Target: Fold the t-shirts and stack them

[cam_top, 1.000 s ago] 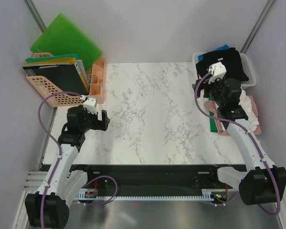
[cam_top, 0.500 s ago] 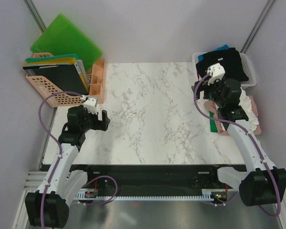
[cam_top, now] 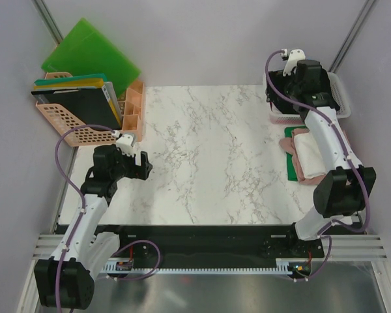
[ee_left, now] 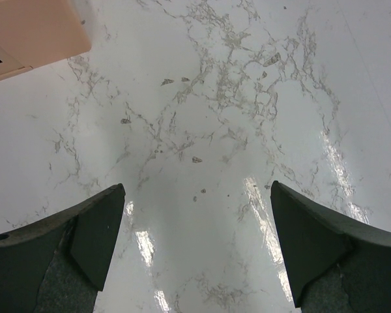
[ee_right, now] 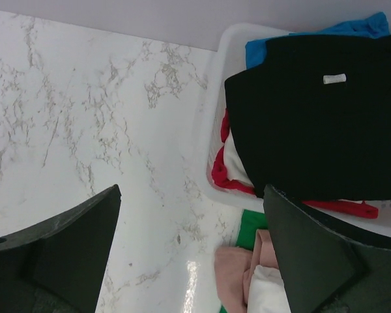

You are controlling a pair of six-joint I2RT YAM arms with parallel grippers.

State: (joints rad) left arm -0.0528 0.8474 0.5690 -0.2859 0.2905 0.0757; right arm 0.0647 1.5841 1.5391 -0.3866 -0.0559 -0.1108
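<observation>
Left arm point(cam_top: 86, 212) is bent low near its base, jaws wide apart and empty. Right arm point(cam_top: 326, 132) is stretched far forward and raised, jaws equally wide, holding nothing.

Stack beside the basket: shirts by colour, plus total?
green shirt: 1
pink shirt: 1
white shirt: 1
Total: 3 layers showing

- middle of the white marble tabletop point(cam_top: 208, 150) is wide open
- peach plastic racks point(cam_top: 85, 130) crowd the far-left corner
- white plastic basket point(ee_right: 212, 111) and folded pink-and-white cloth pile point(cam_top: 306, 163) block the right edge
</observation>
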